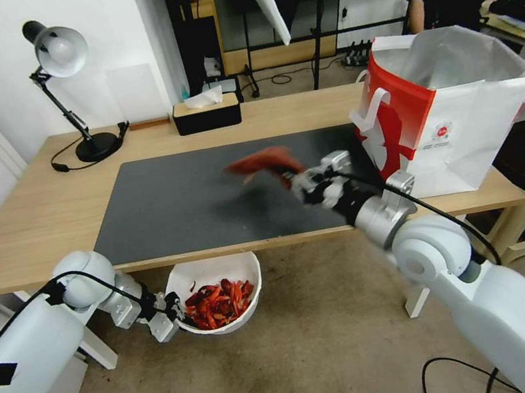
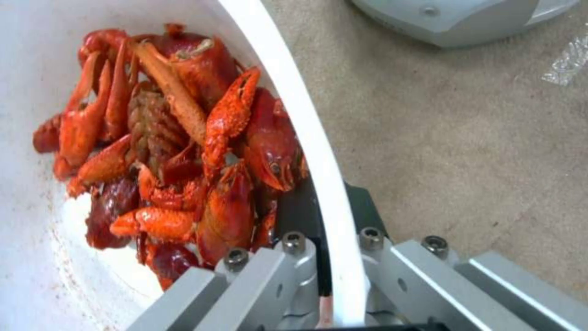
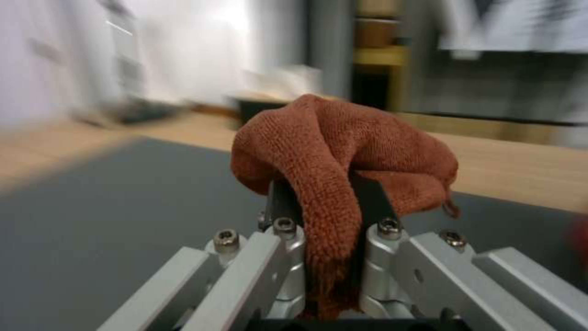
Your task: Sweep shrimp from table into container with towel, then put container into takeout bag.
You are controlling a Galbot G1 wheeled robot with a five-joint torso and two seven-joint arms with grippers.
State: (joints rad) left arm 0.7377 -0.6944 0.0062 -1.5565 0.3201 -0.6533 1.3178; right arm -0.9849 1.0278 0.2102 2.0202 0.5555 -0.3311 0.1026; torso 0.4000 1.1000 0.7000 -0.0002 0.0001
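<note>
**A:** Where does the job stand?

**B:** The sweeping looks done. The dark mat (image 1: 209,199) on the table (image 1: 29,217) shows no shrimp. The shrimp (image 1: 217,303) sit heaped in the container (image 1: 221,271), a round white bowl held below the table's near edge, above the floor.

**A:** Who holds it?

**B:** The left gripper (image 1: 170,316). Its jaws are pinched on the bowl's rim, one finger inside the wall, one outside.

**A:** And the towel?

**B:** The right gripper (image 1: 287,177) is clamped on the towel (image 1: 263,161), a rust-red cloth bunched over its fingers. It hangs well above the mat, right of centre.

**A:** What remains?

**B:** The bagging, I'd judge. The takeout bag (image 1: 468,133) stands open at the table's right end, well apart from the bowl.

**A:** Any writing?

**B:** The bag's white face carries a small round red logo with tiny print beneath, too small to read. I can read nothing on the black tissue box (image 1: 206,113) at the back.
</note>
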